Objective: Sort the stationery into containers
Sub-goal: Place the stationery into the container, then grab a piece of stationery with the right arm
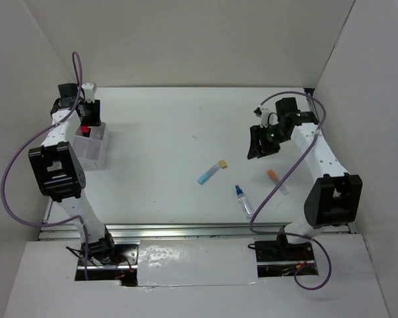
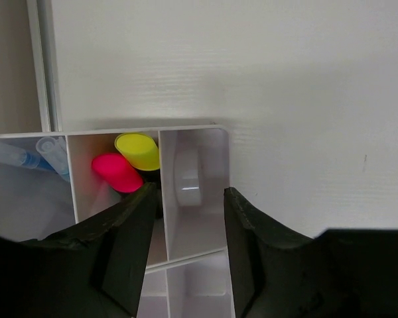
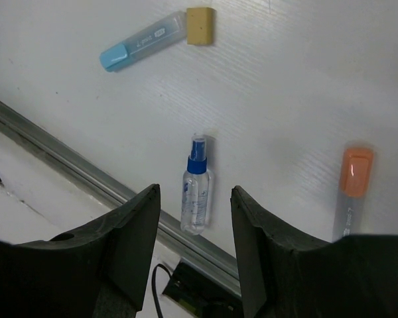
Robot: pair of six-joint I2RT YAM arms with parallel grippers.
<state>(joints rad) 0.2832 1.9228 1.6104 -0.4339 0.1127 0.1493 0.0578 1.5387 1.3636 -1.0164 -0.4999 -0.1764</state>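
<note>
My left gripper [image 2: 189, 192] hangs with jaws apart and empty over the organizer box [image 2: 215, 199] at the far left corner of the table [image 1: 172, 132]. The tape ring [image 2: 188, 177] lies in the compartment below. My right gripper [image 3: 194, 191], also apart and empty, is nearer the blue-capped bottle [image 1: 243, 201] by the near edge. The bottle sits beneath the gap, its long axis square to the line between my fingers.

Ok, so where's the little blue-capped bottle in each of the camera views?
Top external: the blue-capped bottle lies on the table, right of centre and low.
Left wrist: not in it.
Right wrist: the blue-capped bottle is near the middle.
Shared landmark: the light-blue marker, up-left of it in both.
</note>
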